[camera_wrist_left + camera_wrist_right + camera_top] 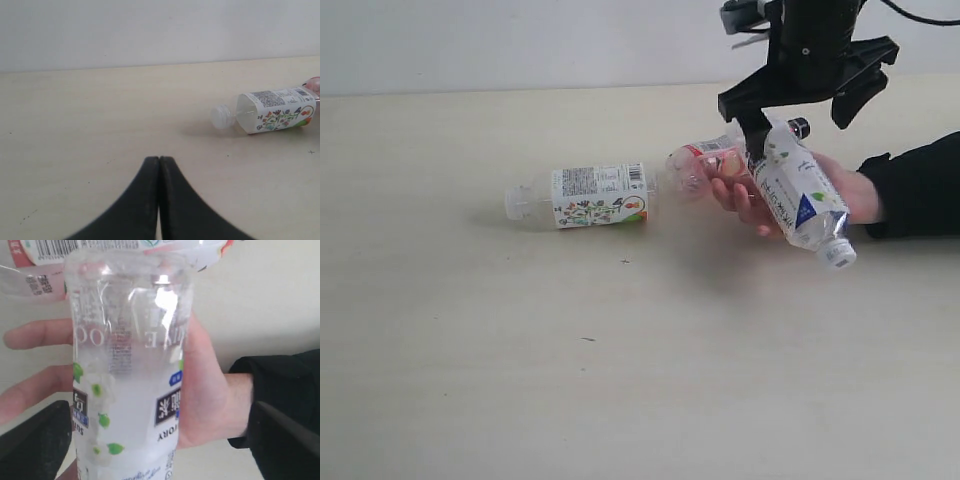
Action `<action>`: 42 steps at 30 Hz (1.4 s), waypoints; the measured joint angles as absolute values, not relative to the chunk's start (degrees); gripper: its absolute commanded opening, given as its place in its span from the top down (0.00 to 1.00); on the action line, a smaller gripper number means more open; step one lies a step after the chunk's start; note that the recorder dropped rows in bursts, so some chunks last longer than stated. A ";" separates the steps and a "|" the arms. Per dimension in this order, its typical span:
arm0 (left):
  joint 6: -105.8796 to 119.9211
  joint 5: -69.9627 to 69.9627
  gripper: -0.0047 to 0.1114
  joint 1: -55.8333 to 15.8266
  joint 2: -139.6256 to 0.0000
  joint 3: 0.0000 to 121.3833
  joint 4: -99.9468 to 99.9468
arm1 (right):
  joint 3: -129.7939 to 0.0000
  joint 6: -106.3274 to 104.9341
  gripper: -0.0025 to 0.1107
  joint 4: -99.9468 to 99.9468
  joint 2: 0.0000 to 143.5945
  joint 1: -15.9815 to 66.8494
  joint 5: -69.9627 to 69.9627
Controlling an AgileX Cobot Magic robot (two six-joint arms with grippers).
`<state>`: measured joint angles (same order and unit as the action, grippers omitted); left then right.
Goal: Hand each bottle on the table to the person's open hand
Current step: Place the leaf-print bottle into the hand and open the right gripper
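In your exterior view, the right gripper (802, 125) hangs over the person's hand (858, 195) with its jaws spread. The leafy-label bottle (798, 195) lies tilted across the palm, white cap pointing away from the gripper. 1 finger sits at its base end, and you cannot tell whether they touch. Behind it, a pink-label bottle (705, 165) is half hidden by that finger and the hand. The floral-label bottle (595, 196) lies on its side on the table (620, 380), well left of the hand. In your left wrist view, the left gripper (159, 160) is pressed together, holding nothing, and the pink bottle is cut off at the edge. In your right wrist view, both black fingers (35, 440) stand clear of the leafy bottle, and its cap is out of frame.
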<state>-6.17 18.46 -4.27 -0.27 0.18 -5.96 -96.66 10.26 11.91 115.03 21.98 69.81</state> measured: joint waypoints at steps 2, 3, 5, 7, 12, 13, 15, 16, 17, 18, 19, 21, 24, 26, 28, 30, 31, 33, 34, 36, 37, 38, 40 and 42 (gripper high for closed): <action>-6.17 18.46 0.94 -4.27 -0.27 0.18 -5.96 | -96.66 10.26 0.22 11.00 113.35 21.98 69.81; -6.17 18.46 0.94 -4.27 -0.27 0.18 -5.96 | -96.66 10.26 0.26 10.29 112.46 21.98 69.81; -6.17 18.46 0.94 -4.27 -0.27 0.18 -5.96 | -96.66 10.26 0.38 8.94 110.66 21.98 69.81; -6.17 18.46 0.94 -4.27 -0.27 0.18 -5.96 | -96.22 10.26 0.55 6.80 108.03 21.98 68.45; -6.17 18.46 0.94 -4.27 -0.27 0.18 -5.96 | -91.87 9.54 0.98 1.24 99.05 21.98 63.40; -6.17 18.46 0.94 -4.27 -0.27 0.18 -5.96 | -90.49 8.73 0.98 0.31 96.96 21.98 62.88; -6.17 18.46 0.94 -4.27 -0.27 0.18 -5.96 | -87.47 6.78 0.98 -1.40 92.98 21.98 62.17; -6.17 18.46 0.94 -4.27 -0.27 0.18 -5.96 | -85.37 5.49 0.98 -2.32 90.61 21.98 61.74; -6.17 18.46 0.94 -4.27 -0.27 0.18 -5.96 | -82.95 4.37 0.98 -3.16 88.08 21.98 61.26; -6.17 18.46 0.94 -4.27 -0.27 0.18 -5.96 | -80.81 3.34 0.98 -3.66 85.92 21.98 60.58; -6.17 18.46 0.94 -4.27 -0.27 0.18 -5.96 | -77.89 2.38 0.98 -4.06 82.97 21.98 59.61; -6.17 18.46 0.94 -4.27 -0.27 0.18 -5.96 | -71.61 1.39 0.98 -4.31 77.24 21.98 56.66; -6.17 18.46 0.94 -4.27 -0.27 0.18 -5.96 | -62.33 0.00 0.98 -4.55 67.15 21.98 51.96; -6.17 18.46 0.94 -4.27 -0.27 0.18 -5.96 | -55.59 -1.02 0.98 -4.54 60.44 21.98 49.00; -6.17 18.46 0.94 -4.27 -0.27 0.18 -5.96 | -49.59 -2.67 0.98 -4.54 54.21 21.98 46.56; -6.17 18.46 0.94 -4.27 -0.27 0.18 -5.96 | -43.35 -4.25 0.98 -4.43 47.93 21.98 44.40; -6.17 18.46 0.94 -4.27 -0.27 0.18 -5.96 | -40.54 -4.79 0.98 -4.43 44.46 21.98 43.34; -6.17 18.46 0.94 -4.27 -0.27 0.18 -5.96 | -36.27 -5.39 0.98 -4.43 37.54 21.98 41.75; -6.17 18.46 0.94 -4.27 -0.27 0.18 -5.96 | -34.54 -5.39 0.98 -4.43 34.12 21.98 40.86; -6.17 18.46 0.94 -4.27 -0.27 0.18 -5.96 | -32.65 -5.39 0.98 -4.57 27.79 21.98 39.30; -6.17 18.46 0.94 -4.27 -0.27 0.18 -5.96 | -32.37 -5.39 0.98 -4.57 25.45 21.98 38.93; -6.17 18.46 0.94 -4.27 -0.27 0.18 -5.96 | -32.09 -5.39 0.98 -4.57 22.68 21.98 38.78; -6.17 18.46 0.94 -4.27 -0.27 0.18 -5.96 | -32.08 -5.39 0.98 -4.06 18.31 21.98 39.26; -6.17 18.46 0.94 -4.27 -0.27 0.18 -5.96 | -32.08 -5.39 0.98 -2.39 14.33 21.98 41.30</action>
